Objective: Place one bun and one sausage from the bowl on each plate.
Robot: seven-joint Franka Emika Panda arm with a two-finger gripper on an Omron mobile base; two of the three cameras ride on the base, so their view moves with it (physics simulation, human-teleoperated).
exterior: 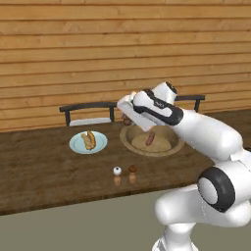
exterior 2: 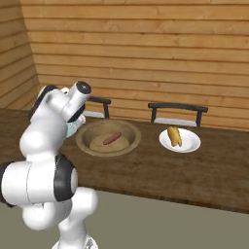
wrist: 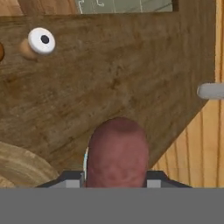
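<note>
I see my gripper (wrist: 114,183) pinching a sausage (wrist: 116,153) end-on above the table; the plate (exterior: 74,143) probably lies to its left, beside the bowl (exterior: 169,146).

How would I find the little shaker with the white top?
Find the long dark wooden table. Near its front edge, before the wide tan wooden bowl, two small shakers stand side by side. Yours, the white-capped shaker, is the one nearer the pale blue plate; the brown-capped shaker is its neighbour.

Rendered dining room, wooden table (exterior: 44,166), chairs (exterior 2: 177,109), shakers (exterior: 125,170)
</note>
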